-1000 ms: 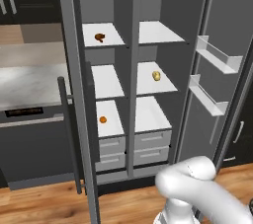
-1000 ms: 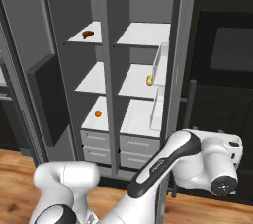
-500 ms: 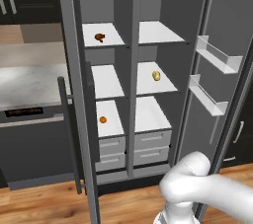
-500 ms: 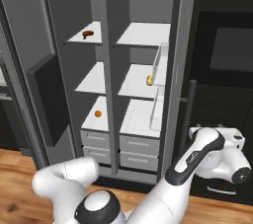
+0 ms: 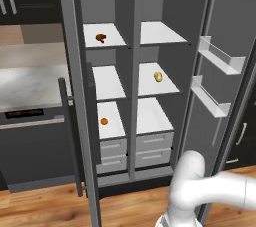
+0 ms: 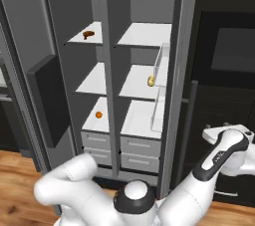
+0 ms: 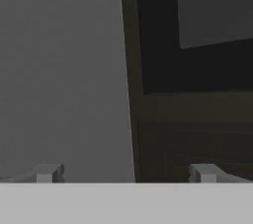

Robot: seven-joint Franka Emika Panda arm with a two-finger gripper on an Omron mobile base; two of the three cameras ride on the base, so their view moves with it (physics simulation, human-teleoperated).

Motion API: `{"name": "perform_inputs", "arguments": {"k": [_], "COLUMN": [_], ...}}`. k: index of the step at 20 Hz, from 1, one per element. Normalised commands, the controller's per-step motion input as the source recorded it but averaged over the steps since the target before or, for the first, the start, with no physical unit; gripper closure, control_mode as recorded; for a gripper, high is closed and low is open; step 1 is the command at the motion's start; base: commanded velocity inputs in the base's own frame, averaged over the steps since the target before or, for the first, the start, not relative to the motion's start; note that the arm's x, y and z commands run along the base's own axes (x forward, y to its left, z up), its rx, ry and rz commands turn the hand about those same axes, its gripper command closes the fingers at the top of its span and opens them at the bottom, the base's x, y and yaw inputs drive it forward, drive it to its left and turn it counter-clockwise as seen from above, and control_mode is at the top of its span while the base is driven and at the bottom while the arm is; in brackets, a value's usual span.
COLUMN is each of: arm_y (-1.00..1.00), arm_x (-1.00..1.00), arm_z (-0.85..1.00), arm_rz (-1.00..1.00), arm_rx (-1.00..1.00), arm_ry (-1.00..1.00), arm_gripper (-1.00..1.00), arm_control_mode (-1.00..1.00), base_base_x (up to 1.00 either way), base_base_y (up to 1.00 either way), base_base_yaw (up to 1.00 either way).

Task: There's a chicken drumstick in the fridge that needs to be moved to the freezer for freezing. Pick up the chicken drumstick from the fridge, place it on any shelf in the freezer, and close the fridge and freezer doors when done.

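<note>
Inventory: one dark reddish-brown chicken drumstick [image 5: 101, 38]; one yellow-tan oval item [image 5: 158, 76]; one small orange ball [image 5: 104, 121]; two tall grey doors [image 5: 76, 86]; four grey drawers [image 5: 154, 141].

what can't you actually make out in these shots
- Chicken drumstick: too small in both base views to show its shape.
- Drawers: shut fronts hide any contents.
- End effector: open; the hand view's bottom edge cuts off all but its tips.
- Plain door: edge-on in the left base view.

You see a yellow-tan oval [image 5: 158, 76] lying on a white middle board and a small orange ball [image 5: 104, 121] on a lower one. To the left, a grey countertop [image 5: 30, 78] runs above a dark appliance front [image 5: 35, 146]. Wood flooring [image 5: 45, 206] lies below.
</note>
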Motion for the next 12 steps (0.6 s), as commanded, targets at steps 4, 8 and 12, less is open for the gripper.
{"name": "perform_inputs", "arguments": {"k": [4, 8, 12], "arm_y": [-0.03, 0.0, 0.0], "arm_x": [0.48, 0.53, 0.64], "arm_z": [-0.4, -0.46, -0.31], "arm_rz": [0.06, 0.0, 0.0], "arm_rx": [0.0, 0.0, 0.0], "arm_ry": [-0.1, -0.09, -0.03], "arm_gripper": [-1.0, -1.0, -1.0], "arm_control_mode": [-1.0, -1.0, -1.0], "base_base_x": [0.0, 0.0, 0.0], "base_base_y": [0.0, 0.0, 0.0], "base_base_yaw": [0.0, 0.0, 0.0]}}
